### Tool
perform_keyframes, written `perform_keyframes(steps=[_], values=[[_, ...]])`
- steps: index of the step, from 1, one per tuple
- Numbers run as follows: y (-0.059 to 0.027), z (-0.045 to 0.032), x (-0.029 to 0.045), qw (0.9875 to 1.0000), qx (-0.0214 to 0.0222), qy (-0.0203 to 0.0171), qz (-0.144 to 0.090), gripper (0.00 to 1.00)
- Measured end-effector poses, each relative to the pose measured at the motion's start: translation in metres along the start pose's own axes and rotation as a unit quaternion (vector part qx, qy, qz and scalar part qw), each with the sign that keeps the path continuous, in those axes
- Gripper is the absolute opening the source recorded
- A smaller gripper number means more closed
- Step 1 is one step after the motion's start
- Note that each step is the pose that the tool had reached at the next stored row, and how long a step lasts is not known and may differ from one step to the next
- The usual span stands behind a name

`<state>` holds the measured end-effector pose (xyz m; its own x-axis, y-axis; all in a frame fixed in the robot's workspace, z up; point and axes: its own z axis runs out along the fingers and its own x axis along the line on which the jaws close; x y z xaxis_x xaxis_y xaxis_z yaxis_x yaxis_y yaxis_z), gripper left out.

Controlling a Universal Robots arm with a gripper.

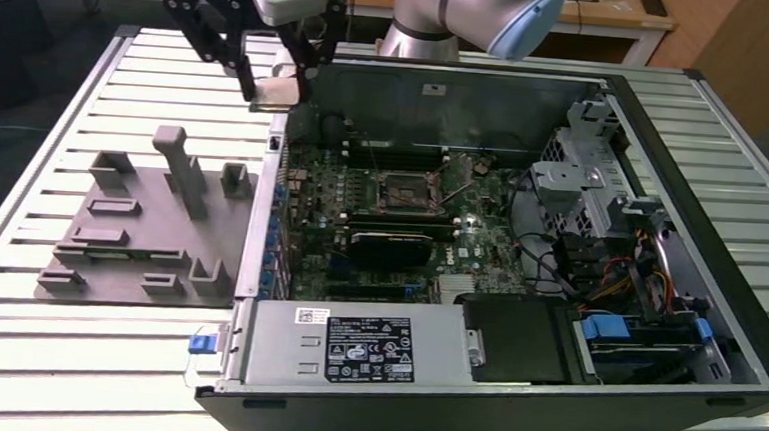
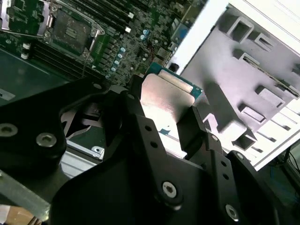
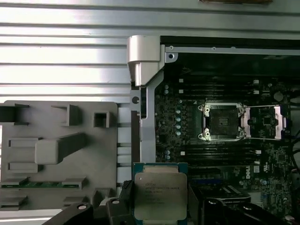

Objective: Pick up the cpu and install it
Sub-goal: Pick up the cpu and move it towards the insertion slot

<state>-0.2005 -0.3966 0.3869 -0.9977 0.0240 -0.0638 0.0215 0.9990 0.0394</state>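
Black fingers [image 2: 194,124] of the gripper [image 3: 160,208] clamp opposite edges of the cpu [image 3: 160,196]. It is square and level, with its printed metal lid facing the wrist. The open socket [image 3: 221,122] lies beyond the fingertips on one side, and the grey fixture [image 3: 56,150] on the other.

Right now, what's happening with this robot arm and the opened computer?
The robot's gripper is shut on the cpu, holding it in the air over the edge of the open computer case, beside the grey fixture. On the motherboard, the socket stands open with no chip seated in it, so the cpu is picked up but not installed.
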Motion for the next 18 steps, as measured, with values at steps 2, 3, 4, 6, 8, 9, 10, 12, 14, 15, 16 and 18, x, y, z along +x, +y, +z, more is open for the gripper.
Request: perform_keyframes(steps=[2,3,4,6,8,9,10,12,14,15,16,18], values=[[0.0001,0.0005,-0.0053,1.0,-0.0001,0.0,0.0,0.55],[0.0002,0.0007,-0.0078,1.0,0.0,0.0,0.0,0.55],[0.0002,0.0009,-0.0104,1.0,-0.0001,-0.0001,0.0,0.55],[0.0003,0.0014,-0.0156,1.0,-0.0001,0.0,0.0,0.55],[0.0004,0.002,-0.0204,1.0,-0.0001,0.0,0.0,0.55],[0.0005,0.0024,-0.023,1.0,-0.0001,0.0,0.0,0.55],[0.0005,0.0028,-0.0254,1.0,0.0,0.0001,0.0,0.55],[0.0006,0.0039,-0.03,1.0,0.0,0.0002,0.0,0.55],[0.0006,0.0053,-0.0345,1.0,-0.0001,0.0003,0.0,0.55],[0.0007,0.0061,-0.0367,1.0,-0.0001,0.0003,0.0,0.55],[0.0007,0.0068,-0.0384,1.0,-0.0001,0.0004,0.0,0.55],[0.0007,0.0084,-0.0419,1.0,0.0,0.0005,0.0,0.55]])
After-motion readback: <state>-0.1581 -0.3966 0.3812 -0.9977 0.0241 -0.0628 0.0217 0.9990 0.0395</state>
